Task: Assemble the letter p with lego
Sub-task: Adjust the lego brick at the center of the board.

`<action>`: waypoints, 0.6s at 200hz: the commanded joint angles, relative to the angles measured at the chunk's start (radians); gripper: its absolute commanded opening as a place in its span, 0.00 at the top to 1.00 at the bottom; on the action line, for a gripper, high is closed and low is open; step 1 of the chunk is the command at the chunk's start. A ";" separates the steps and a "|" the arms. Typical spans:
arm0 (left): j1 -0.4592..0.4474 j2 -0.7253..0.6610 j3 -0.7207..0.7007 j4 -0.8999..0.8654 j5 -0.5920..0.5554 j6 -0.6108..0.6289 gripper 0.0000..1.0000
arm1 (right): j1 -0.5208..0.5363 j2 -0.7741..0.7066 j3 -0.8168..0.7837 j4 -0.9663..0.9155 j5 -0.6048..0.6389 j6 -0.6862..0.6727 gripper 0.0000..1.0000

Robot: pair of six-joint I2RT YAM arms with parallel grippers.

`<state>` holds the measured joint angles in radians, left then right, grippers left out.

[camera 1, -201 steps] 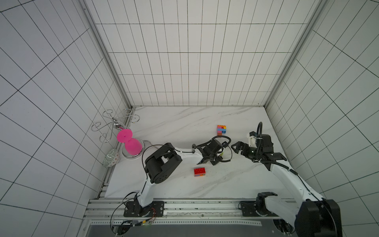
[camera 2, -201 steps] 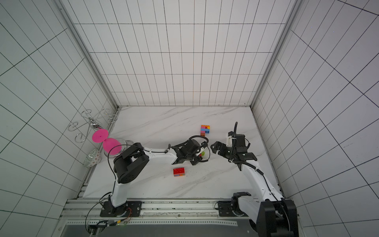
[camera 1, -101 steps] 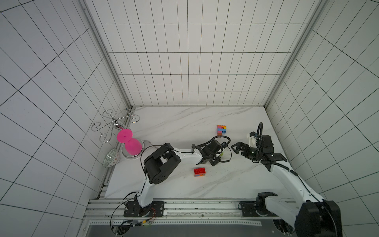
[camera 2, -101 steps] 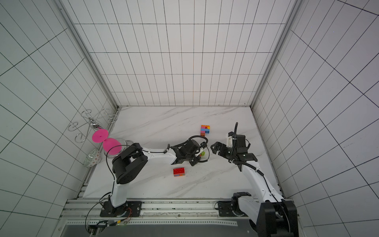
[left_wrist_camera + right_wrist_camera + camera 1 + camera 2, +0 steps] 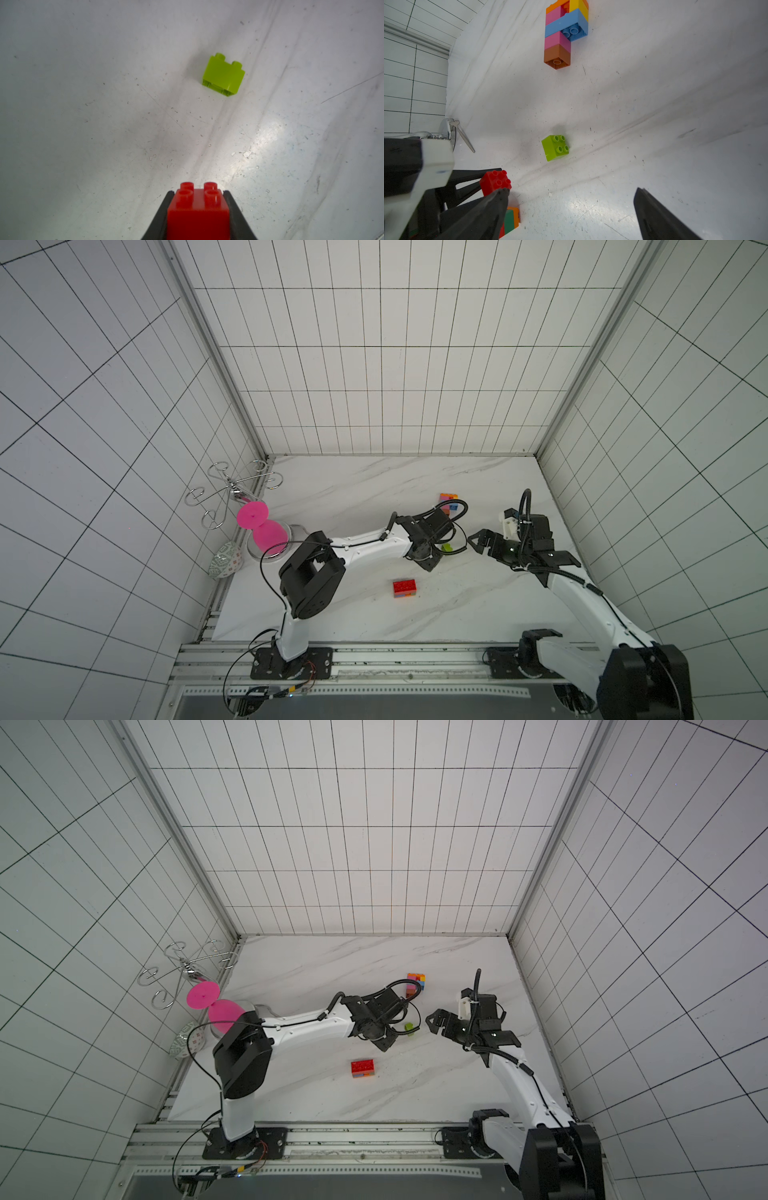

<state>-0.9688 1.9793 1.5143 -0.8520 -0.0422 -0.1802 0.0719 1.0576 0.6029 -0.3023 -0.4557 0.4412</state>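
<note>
1. Red lego brick [image 5: 198, 209]: small, 4 studs, clamped between L gripper [image 5: 198, 193] fingers, studs pointing away from the wrist. It sits just above the table [image 5: 374, 489], mid-right area. Also seen from the R wrist cam [image 5: 495, 181].
2. L gripper is closed on that red brick. In both top views [image 5: 430, 564] [image 5: 384, 1042] the arm reaches across from the near-left base, and the brick itself is hidden under the gripper body there.
3. Green brick [image 5: 223, 74]: loose on the table, just right of the L gripper, between the 2 grippers and touching neither [image 5: 446, 548] [image 5: 410, 1027]. It looks tipped on its side, studs facing the R wrist cam [image 5: 555, 147].
4. Part-built lego stack [image 5: 562, 31]: lies flat on the table, farther back than the green brick. Brown is the nearest end, then pink, a blue cross-piece, pink, with orange + yellow at the far end. Seen in both top views [image 5: 449, 502] [image 5: 415, 982].
5. 2nd red block [image 5: 404, 588] [image 5: 362, 1068]: wider, sits on an orange/green layer, nearer than the L gripper, apart from everything.
6. R gripper [image 5: 571, 195]: jaws spread wide, nothing between them. It hovers right of the green brick [image 5: 478, 541] [image 5: 436, 1020].
7. Far left edge: pink hourglass cup [image 5: 262, 526], with a wire rack [image 5: 232, 493] behind it.
</note>
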 commanded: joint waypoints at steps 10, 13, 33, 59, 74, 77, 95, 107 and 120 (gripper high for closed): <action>-0.001 0.134 0.100 -0.290 -0.040 0.005 0.68 | -0.007 0.006 -0.026 -0.006 -0.018 -0.015 0.01; -0.001 0.146 0.114 -0.303 -0.043 0.009 0.68 | -0.007 0.008 -0.025 -0.006 -0.018 -0.015 0.02; -0.005 0.227 0.196 -0.381 -0.084 0.019 0.68 | -0.008 0.021 -0.023 -0.005 -0.027 -0.016 0.02; -0.005 0.288 0.268 -0.437 -0.104 0.029 0.68 | -0.007 0.042 -0.018 0.001 -0.037 -0.018 0.01; -0.008 0.315 0.302 -0.451 -0.108 0.034 0.67 | -0.007 0.053 -0.014 0.004 -0.041 -0.020 0.02; -0.007 0.319 0.310 -0.453 -0.108 0.036 0.66 | -0.006 0.054 -0.013 0.004 -0.041 -0.019 0.01; -0.008 0.342 0.347 -0.459 -0.085 0.048 0.55 | -0.007 0.058 -0.010 0.001 -0.037 -0.021 0.02; -0.010 0.352 0.367 -0.464 -0.081 0.053 0.45 | -0.008 0.055 -0.009 -0.004 -0.035 -0.024 0.01; -0.010 0.355 0.386 -0.464 -0.075 0.063 0.38 | -0.008 0.049 -0.010 -0.013 -0.031 -0.027 0.01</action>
<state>-0.9710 2.2910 1.8690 -1.2945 -0.1287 -0.1352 0.0719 1.1137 0.6029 -0.3019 -0.4816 0.4290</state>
